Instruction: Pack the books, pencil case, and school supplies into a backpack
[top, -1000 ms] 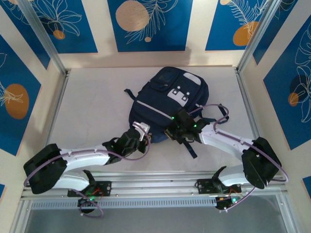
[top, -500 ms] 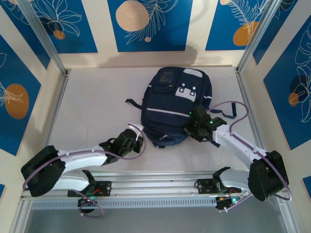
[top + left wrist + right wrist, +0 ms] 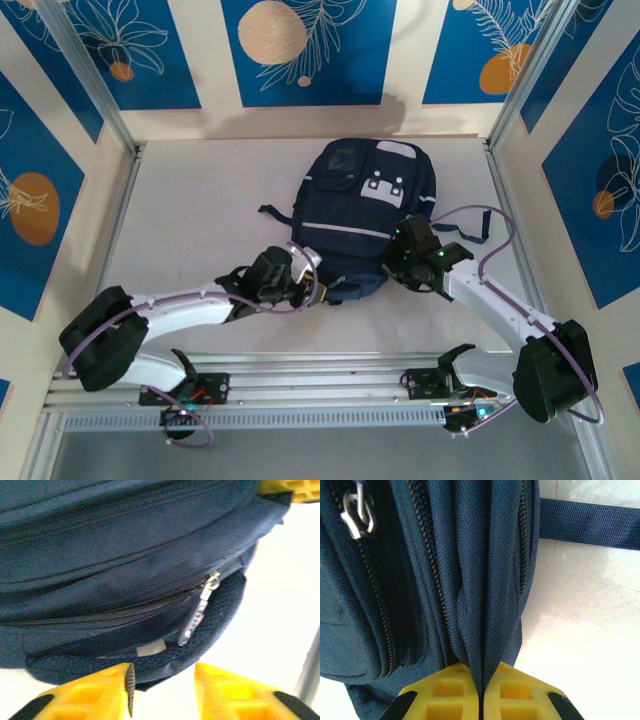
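Yellow-fingered grippers, count: two, one per arm, both over the near half of the table (image 3: 200, 200).
Left gripper (image 3: 305, 285): at the near left corner of the backpack (image 3: 360, 215); in the left wrist view (image 3: 162, 692) its fingers (image 3: 100, 697) stand apart with a narrow gap, nothing between them.
Right gripper (image 3: 395, 262): at the near right side of the bag; in the right wrist view (image 3: 481, 682) the fingers are pressed together on a fold of navy fabric, so it grips the backpack (image 3: 470, 580).
Backpack, count: one.
Backpack, place: centre of the table, slightly right, nearer the far edge than the near edge.
Backpack, long axis: runs near edge to far edge, leaning a little toward the far right corner.
Backpack, facing: front pocket up, white patch at the far end.
Zip pulls, count: two seen, one metal pull (image 3: 200, 612) hanging just above the left fingers, one (image 3: 357, 510) at the far left of the right wrist view.
Strap (image 3: 590, 522): one dark band lying flat on the table, right of the bag.
Books, case, supplies: cannot tell.
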{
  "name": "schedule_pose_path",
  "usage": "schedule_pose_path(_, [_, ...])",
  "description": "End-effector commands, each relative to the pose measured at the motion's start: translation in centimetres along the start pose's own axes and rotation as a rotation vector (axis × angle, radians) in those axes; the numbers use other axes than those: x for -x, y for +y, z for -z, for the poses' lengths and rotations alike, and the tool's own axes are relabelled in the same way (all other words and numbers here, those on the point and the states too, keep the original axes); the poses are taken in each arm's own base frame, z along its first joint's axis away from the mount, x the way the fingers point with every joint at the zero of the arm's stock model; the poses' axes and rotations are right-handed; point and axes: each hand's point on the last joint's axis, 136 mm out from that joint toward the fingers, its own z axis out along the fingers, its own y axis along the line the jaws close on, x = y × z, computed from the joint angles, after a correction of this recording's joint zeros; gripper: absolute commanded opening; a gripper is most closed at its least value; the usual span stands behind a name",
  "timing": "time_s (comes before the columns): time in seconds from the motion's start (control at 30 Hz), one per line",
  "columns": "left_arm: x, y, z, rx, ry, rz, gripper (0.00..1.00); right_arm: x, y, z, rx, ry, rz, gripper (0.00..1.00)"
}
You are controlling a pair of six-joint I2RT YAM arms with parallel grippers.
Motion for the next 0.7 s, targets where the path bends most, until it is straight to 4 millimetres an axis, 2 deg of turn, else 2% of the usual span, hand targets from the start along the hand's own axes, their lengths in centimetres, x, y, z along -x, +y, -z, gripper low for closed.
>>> schedule_pose_path(0.0, [0.1, -2.9, 0.2, -0.228, 0.022, -0.01, 0.42, -0.1, 0.7, 0.6, 0.052, 0.003, 0.021, 0.07])
schedule_pose_path(0.13, [-0.1, -2.9, -0.9, -0.304, 0.068, 0.053, 0.49, -0.1, 1.0, 0.7, 0.068, 0.008, 0.023, 0.07])
schedule_pose_path(0.3, [0.1, -1.4, -1.9, -0.245, 0.074, 0.074, 0.54, -0.2, 1.0, 0.5, 0.08, 0.019, 0.017, 0.07])
schedule_pose_path(0.67, [2.1, -0.8, -1.0, -0.175, 0.048, 0.016, 0.55, -0.4, 0.9, 0.3, 0.094, 0.031, 0.014, 0.06])
